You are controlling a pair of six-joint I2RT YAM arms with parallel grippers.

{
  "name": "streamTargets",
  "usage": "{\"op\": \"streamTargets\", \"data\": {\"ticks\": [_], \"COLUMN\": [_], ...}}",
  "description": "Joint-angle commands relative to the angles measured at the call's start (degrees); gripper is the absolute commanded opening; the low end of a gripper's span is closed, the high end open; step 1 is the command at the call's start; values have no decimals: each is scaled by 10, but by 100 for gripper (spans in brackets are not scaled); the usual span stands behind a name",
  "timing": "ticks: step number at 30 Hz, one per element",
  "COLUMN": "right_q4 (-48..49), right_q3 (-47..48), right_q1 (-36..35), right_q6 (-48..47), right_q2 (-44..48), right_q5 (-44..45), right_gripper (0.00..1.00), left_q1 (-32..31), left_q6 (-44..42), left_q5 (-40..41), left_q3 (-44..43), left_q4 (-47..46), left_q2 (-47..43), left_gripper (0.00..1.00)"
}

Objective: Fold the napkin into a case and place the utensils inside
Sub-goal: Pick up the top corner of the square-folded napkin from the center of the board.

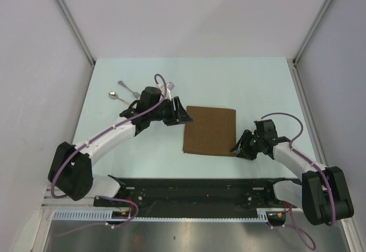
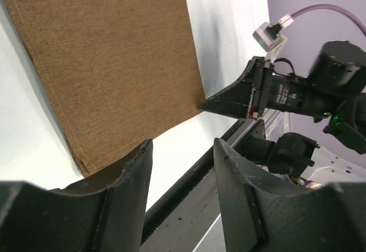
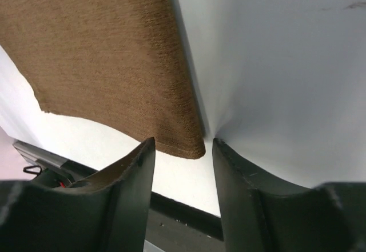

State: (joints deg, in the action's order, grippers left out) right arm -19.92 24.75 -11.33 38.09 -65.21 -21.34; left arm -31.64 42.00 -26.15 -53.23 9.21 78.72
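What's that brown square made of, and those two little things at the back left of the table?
The napkin looks like woven cloth, matte: the wrist views show a fine thread grain and a slightly wavy edge. The fork and the spoon look like metal, glinting silver-grey, though they are too small to be sure.

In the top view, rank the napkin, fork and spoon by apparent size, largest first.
1. Napkin: by far the largest.
2. Fork and spoon: both small and about alike. Their near ends run under the left arm, so I won't rank them.
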Motion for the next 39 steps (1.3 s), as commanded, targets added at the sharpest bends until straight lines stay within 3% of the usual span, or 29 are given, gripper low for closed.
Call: {"op": "streamTargets", "data": {"ticks": [1, 5, 9, 11, 18, 23, 28, 30, 33, 37, 39], "right_q4": [39, 49, 43, 26, -49, -25, 3, -22, -14, -92, -94], "right_q3": [-19, -19, -10, 1, 116, 240, 418, 513, 562, 579, 522], "right_q1": [0, 10, 22, 35, 130, 206, 225, 217, 203, 224, 247], "right_q6": [23, 24, 28, 17, -92, -212, -318, -312, -275, -222, -188], "right_q2": [-5, -34, -36, -34, -96, -227, -371, -431, -441, -413, -363], "right_q5": [14, 17, 32, 53, 115, 184, 117, 80, 76, 130, 118], "right_gripper": [41, 28, 4, 1, 0, 0, 0, 5, 34, 47, 49], "left_q1": [0, 1, 2, 2, 3, 3, 1, 0, -5, -24, -31], "left_q6": [-5, -6, -15, -15, -23, -33, -76, -92, -100, -108, -97], "left_q5": [-1, 0, 1, 4, 14, 23, 30, 27, 8, -2, -21], "left_q3": [-16, -26, -43, -43, -76, -136, -229, -263, -312, -347, -364], "left_q4": [-5, -1, 11, 7, 15, 20, 59, 59, 70, 63, 61], "left_q2": [-27, -22, -16, -14, 27, 98, 227, 263, 332, 392, 426], "left_gripper": [52, 52, 52, 52, 52, 53, 56, 57, 58, 58, 58]}}
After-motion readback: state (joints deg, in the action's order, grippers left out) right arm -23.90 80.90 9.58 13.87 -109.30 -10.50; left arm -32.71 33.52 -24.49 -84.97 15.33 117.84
